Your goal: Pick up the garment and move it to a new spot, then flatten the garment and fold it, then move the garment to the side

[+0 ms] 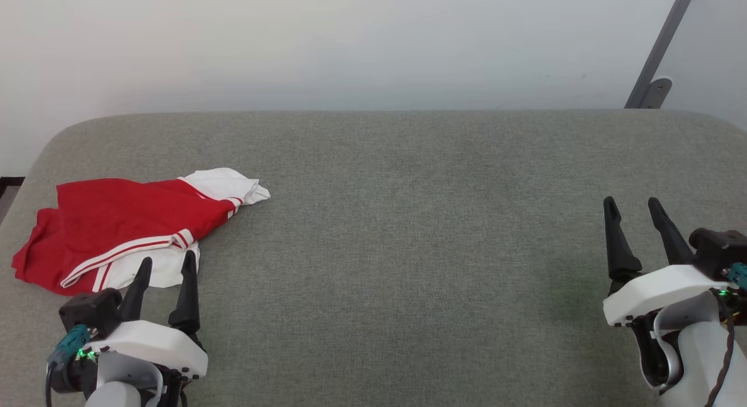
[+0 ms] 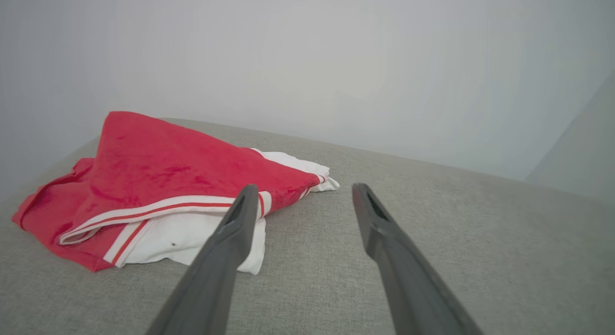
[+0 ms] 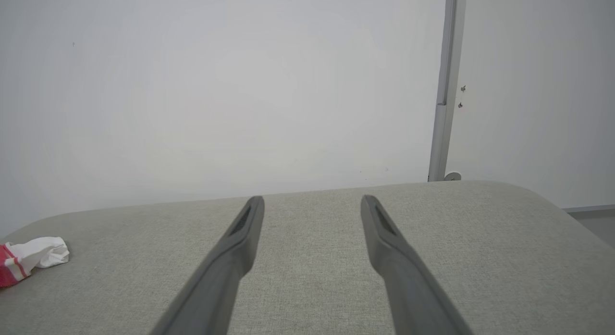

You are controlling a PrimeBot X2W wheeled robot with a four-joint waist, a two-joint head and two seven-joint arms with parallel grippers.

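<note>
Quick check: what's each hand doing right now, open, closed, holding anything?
Left hand: open, empty, fingertips at the shirt's near edge.
Right hand: open, empty.

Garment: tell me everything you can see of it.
The garment is a red shirt with white sleeves and red-white striped trim, soft cloth by the look. It lies crumpled and doubled over at the left end of the grey padded surface, with one white sleeve poking toward the middle. The open left gripper sits at its near edge, not gripping it; whether they touch can't be told.
</note>
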